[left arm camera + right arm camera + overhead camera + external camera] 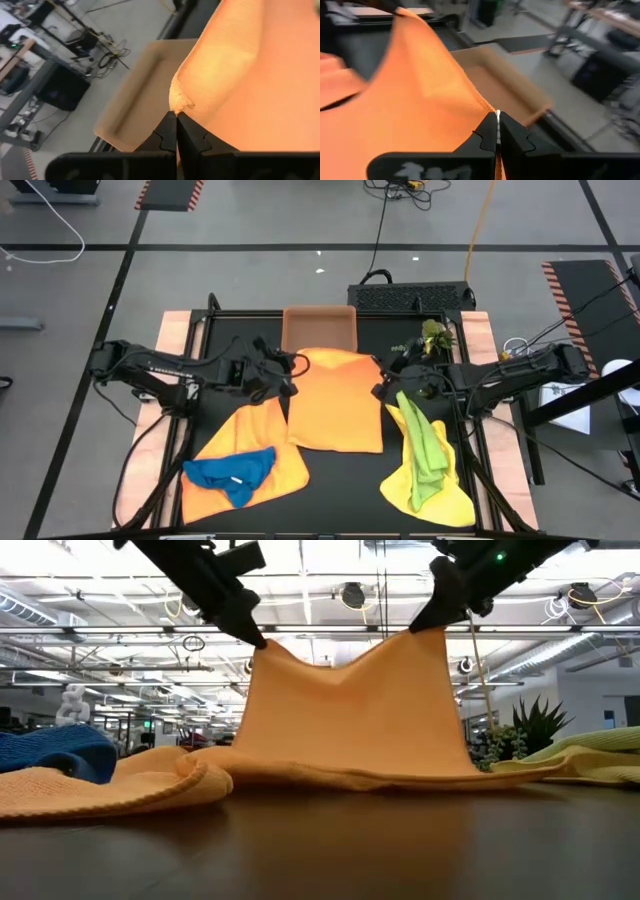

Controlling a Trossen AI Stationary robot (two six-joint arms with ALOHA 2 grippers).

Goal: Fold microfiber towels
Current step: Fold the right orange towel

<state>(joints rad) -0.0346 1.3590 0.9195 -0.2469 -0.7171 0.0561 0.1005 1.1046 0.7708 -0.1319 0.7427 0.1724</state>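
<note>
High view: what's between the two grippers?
The orange microfiber towel spans from left gripper to right gripper, each shut on a corner; low view shows it lifted.

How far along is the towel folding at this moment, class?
Done: no towel looks neatly folded yet. In hand: the left pincer and right pincer each pinch a corner of the orange towel, lifted above the table. Left: the blue towel, lime green towel and the yellow ones lie crumpled.

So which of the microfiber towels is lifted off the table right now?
The orange microfiber towel at centre: left gripper and right gripper each pinch a corner. The others lie flat or crumpled.
</note>
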